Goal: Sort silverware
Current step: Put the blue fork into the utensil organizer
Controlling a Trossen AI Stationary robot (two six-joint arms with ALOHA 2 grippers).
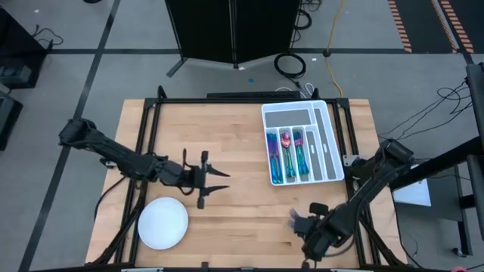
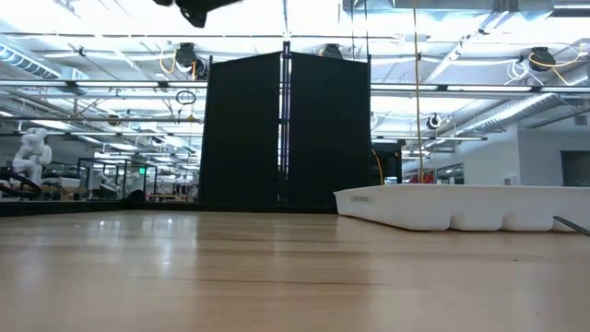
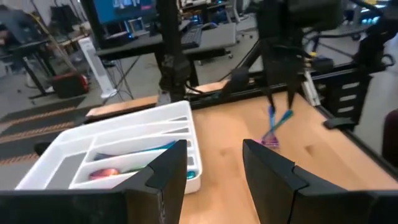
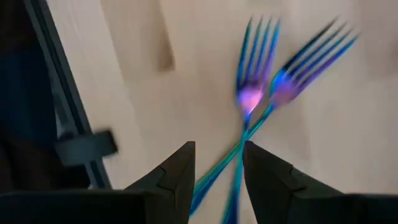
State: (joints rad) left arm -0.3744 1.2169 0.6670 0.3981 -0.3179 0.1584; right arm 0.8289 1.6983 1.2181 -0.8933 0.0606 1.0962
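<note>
1. Two forks [image 4: 258, 118] hang crossed between the fingers of the right gripper [image 4: 217, 168], their handles pinched together and their tines fanned out above bare wood. They shine blue and teal, with pink where tines meet handle.
2. From above, the right gripper [image 1: 296, 221] sits at the near right part of the table [image 1: 242, 151], just near of the tray, with a glint of coloured metal at its tip.
3. Seen from the left wrist, the same forks [image 3: 275, 124] dangle over the table, tines downward, under the right arm.
4. On the far right of the table lies a white divided tray [image 1: 330, 143]. Silverware [image 1: 290, 155] already fills three of its long slots, side by side, handles pointing near. The wide slot at its far end and the narrow slot along its right side look bare.
5. The left gripper [image 1: 219, 181] hovers over the middle-left of the table, pointing right toward the tray, fingers partly open and gripping nothing.
6. A round white plate [image 1: 162, 223] rests at the near left, just near of the left arm, with nothing visible on it.
7. At table height only the tray's white wall [image 2: 461, 205] and a thin dark tip show on the right, and a dark piece of an arm at the top edge.
</note>
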